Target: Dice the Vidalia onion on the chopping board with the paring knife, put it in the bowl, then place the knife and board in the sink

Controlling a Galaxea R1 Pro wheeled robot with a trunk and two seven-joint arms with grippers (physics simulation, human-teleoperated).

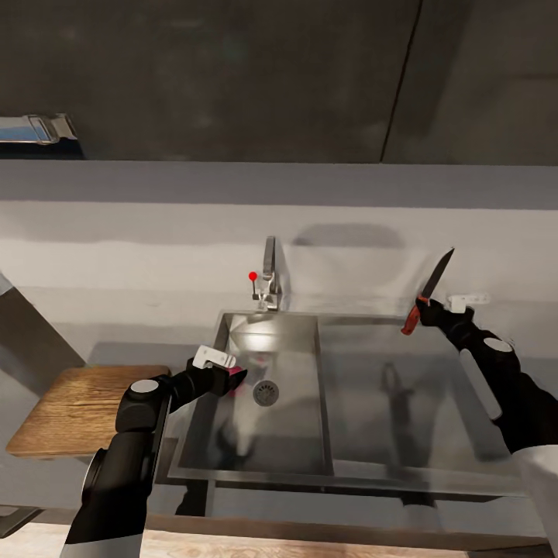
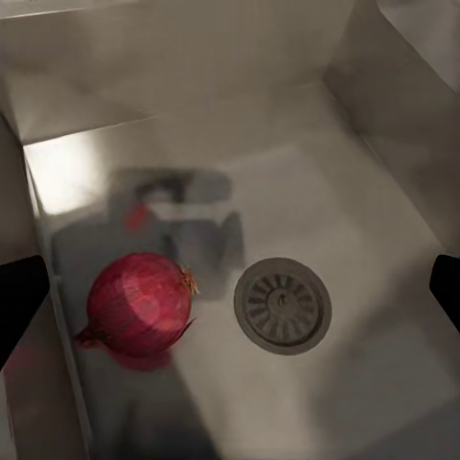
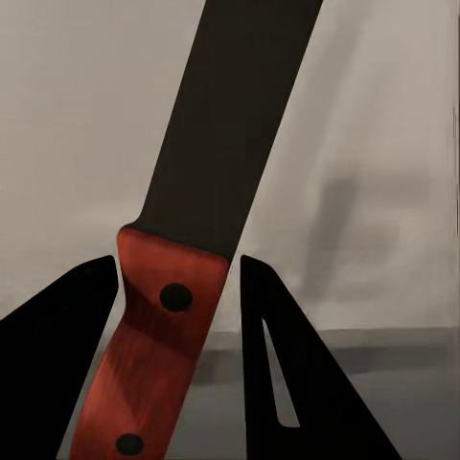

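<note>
Head view, from the left: the chopping board [image 1: 81, 407] lay on the worktop [image 1: 372, 225] beside the sink [image 1: 294, 434]. The left claw [image 1: 232, 378] hung released over the basin, its fingers [image 2: 19, 307] spread above the Vidalia onion [image 2: 137, 305] resting near the drain [image 2: 283, 305]. The right claw [image 1: 428, 307] was clenched on the paring knife [image 1: 428, 291], blade raised above the drainboard.

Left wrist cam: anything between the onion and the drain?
No. In the left wrist view the onion sits beside the drain with only bare steel sink floor between them; they don't touch.
</note>
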